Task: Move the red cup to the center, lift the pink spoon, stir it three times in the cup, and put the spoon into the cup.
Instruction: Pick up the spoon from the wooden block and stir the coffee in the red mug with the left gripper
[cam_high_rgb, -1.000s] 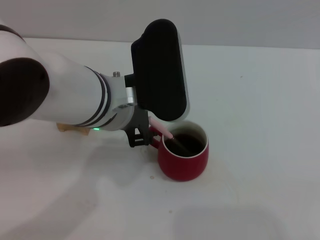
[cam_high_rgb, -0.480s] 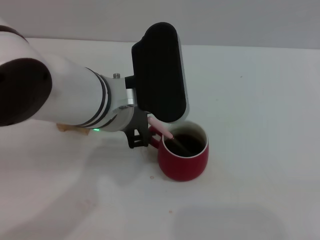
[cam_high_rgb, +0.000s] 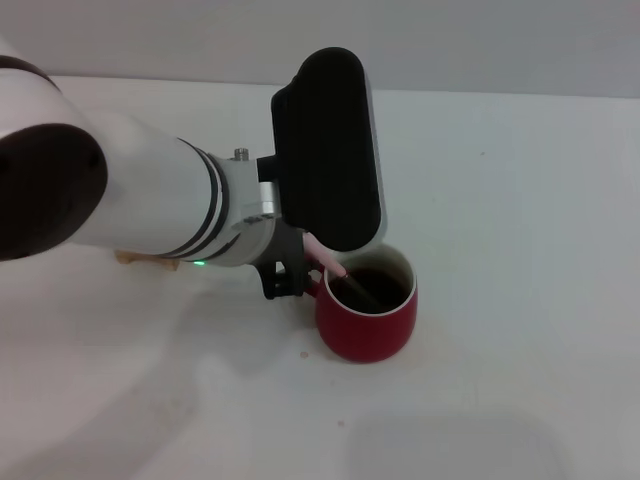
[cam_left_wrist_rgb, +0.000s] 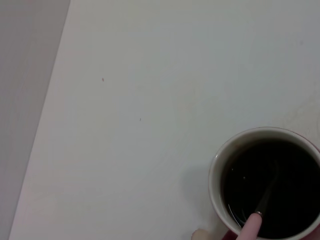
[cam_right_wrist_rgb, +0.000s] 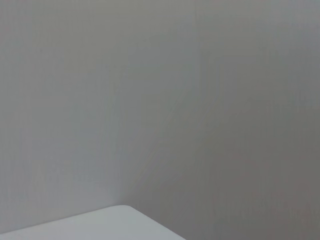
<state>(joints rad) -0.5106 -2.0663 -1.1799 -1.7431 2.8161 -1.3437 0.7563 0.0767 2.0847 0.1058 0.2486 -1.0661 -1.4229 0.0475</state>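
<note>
The red cup (cam_high_rgb: 367, 310) stands on the white table in front of me, with dark liquid inside; the left wrist view looks down into the red cup (cam_left_wrist_rgb: 265, 187). The pink spoon (cam_high_rgb: 328, 257) leans in it, its bowl end sunk in the liquid and its pink handle slanting up over the rim toward my left gripper (cam_high_rgb: 285, 278). The pink spoon (cam_left_wrist_rgb: 250, 227) shows only as a handle tip and a dark stem from the left wrist. The gripper hangs just left of the cup, largely hidden by the black wrist housing. My right gripper is out of view.
A tan wooden piece (cam_high_rgb: 135, 258) peeks out below my left forearm, left of the cup. White tabletop (cam_high_rgb: 520, 200) stretches right of and behind the cup. The right wrist view shows a grey wall and one table corner (cam_right_wrist_rgb: 105, 222).
My left arm has shifted slightly to the right, toward the cup. The cup and the spoon have stayed where they were.
</note>
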